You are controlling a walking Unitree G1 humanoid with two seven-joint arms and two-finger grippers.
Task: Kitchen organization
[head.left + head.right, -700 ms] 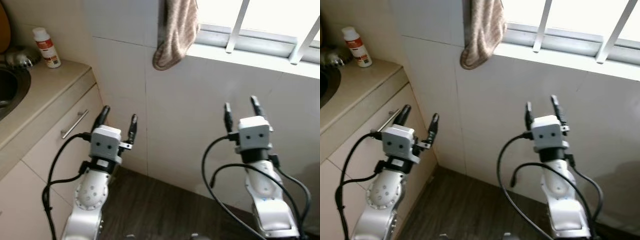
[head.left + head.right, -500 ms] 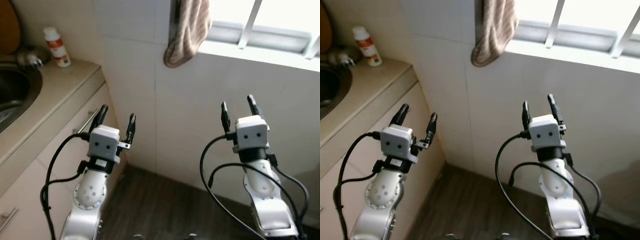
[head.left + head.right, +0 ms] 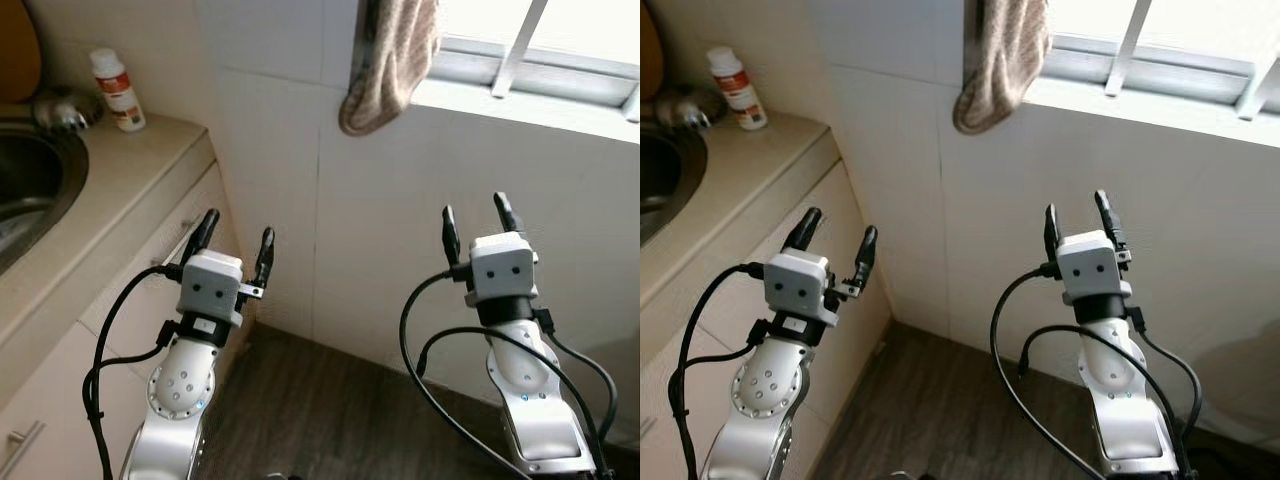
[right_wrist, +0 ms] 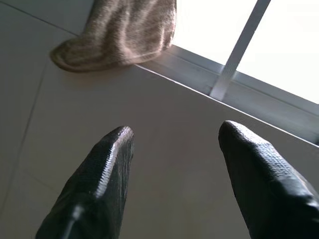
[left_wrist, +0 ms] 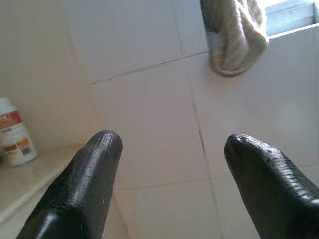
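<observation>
Seemingly nothing is organized yet: from the head views, the left gripper [image 3: 236, 240] and right gripper [image 3: 478, 213] are both raised in front of a white tiled wall [image 3: 400, 210], jaws spread and empty. At the robot's left a beige desk [image 3: 110, 190] carries a small white bottle with a red label [image 3: 117, 90] at its back corner, just beside a steel sink [image 3: 35, 180]; cabinet drawers [image 3: 150, 300] sit beneath. A brownish towel [image 3: 390, 55] hangs from the window ledge [image 3: 530, 85] above, well apart from both grippers.

Through the left wrist view, the spread fingers [image 5: 84, 184] frame bare tiles, with the bottle off at the desk and the towel higher up.

Through the right wrist view, the parted fingers [image 4: 94, 184] point below the towel and the window bars [image 4: 239, 50].

My judgement: the work is barely begun, with bottle and towel both untouched
</observation>
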